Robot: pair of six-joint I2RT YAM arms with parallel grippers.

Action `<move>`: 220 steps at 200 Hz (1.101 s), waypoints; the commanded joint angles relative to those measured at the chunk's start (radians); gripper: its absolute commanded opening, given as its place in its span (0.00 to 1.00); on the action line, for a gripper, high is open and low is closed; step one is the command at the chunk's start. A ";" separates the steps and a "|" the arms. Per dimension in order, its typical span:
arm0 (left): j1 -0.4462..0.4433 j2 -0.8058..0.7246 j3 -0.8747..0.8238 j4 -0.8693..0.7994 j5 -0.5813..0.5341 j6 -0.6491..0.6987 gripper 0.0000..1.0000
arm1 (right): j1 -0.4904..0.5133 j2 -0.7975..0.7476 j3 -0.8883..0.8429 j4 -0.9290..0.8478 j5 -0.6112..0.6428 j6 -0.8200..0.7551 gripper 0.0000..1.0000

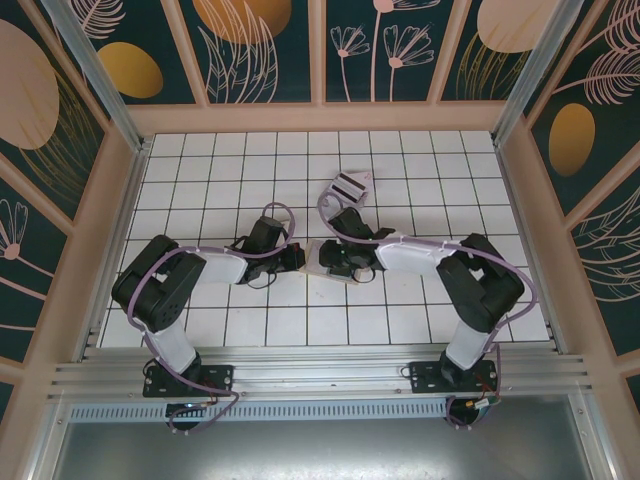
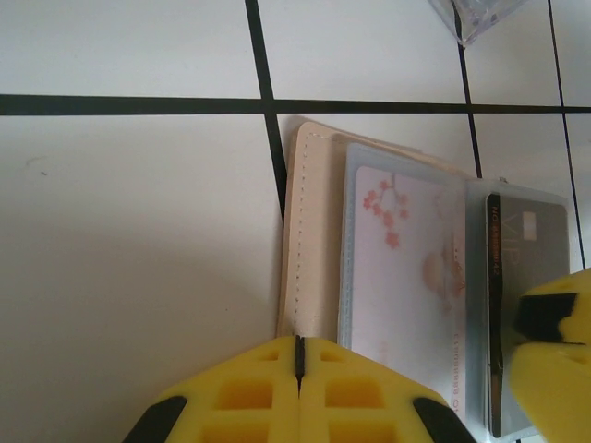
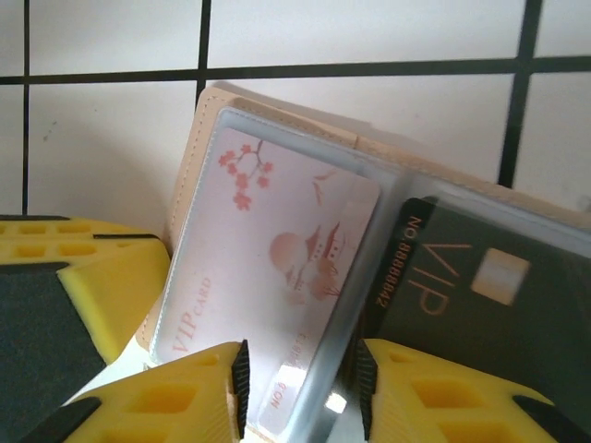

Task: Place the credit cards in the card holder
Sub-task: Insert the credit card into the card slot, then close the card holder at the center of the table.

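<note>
Standing at the near edge on an aluminium rail (image 1: 300, 375), two black-and-white arms reach inward and meet over the middle of the table.

Two grippers work there, both with yellow fingers. The left gripper (image 2: 297, 365) has its fingers pressed together, only a thin seam between them, with the tips at the near edge of the card holder (image 2: 309, 231). The right gripper (image 3: 300, 397) has its fingers apart. The end of a clear sleeve and the card inside it lie in the gap between them, not clamped.

One card holder lies open and flat on the tiles between the two grippers, tan-beige with a stitched border and clear pockets inside. Two credit cards sit in those pockets, side by side. One is a pale card (image 3: 277, 249) printed with pink blossoms, and the other is a dark card (image 3: 462, 286) lettered VIP.

Farther out, well apart from the holder, a small pile of loose cards (image 1: 352, 187) rests on the table, whitish with dark stripes. How many are in the pile I cannot tell.

The table (image 1: 220, 160) is white, ruled by dark lines into square tiles. Around it stand three walls (image 1: 270, 40) of dark teal panels in pale wooden frames, painted with orange ovals and line-drawn flowers and leaves.
</note>
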 commanded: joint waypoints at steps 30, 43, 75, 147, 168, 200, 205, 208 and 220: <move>-0.009 0.061 0.000 -0.106 -0.008 0.005 0.00 | -0.085 -0.230 -0.043 -0.184 0.097 -0.041 0.44; -0.010 0.065 0.007 -0.108 -0.009 0.010 0.00 | -0.124 -0.274 -0.090 -0.199 0.098 -0.045 0.45; -0.009 0.070 0.010 -0.105 -0.008 0.011 0.00 | -0.192 -0.286 -0.162 -0.185 0.036 -0.048 0.46; -0.010 0.059 0.007 -0.109 -0.014 0.012 0.00 | -0.207 -0.256 -0.218 -0.132 -0.006 -0.033 0.38; -0.010 0.063 0.010 -0.105 -0.012 0.010 0.00 | -0.208 -0.256 -0.228 -0.130 -0.004 -0.031 0.29; -0.009 0.063 0.009 -0.106 -0.013 0.012 0.00 | -0.205 -0.259 -0.225 -0.127 -0.014 -0.028 0.14; -0.010 0.063 0.008 -0.103 -0.013 0.013 0.00 | -0.205 -0.260 -0.221 -0.127 -0.014 -0.029 0.12; -0.010 0.064 0.007 -0.103 -0.012 0.013 0.00 | -0.205 -0.261 -0.219 -0.127 -0.015 -0.030 0.11; -0.010 0.070 0.011 -0.099 -0.007 0.013 0.00 | -0.202 -0.265 -0.205 -0.127 -0.017 -0.035 0.07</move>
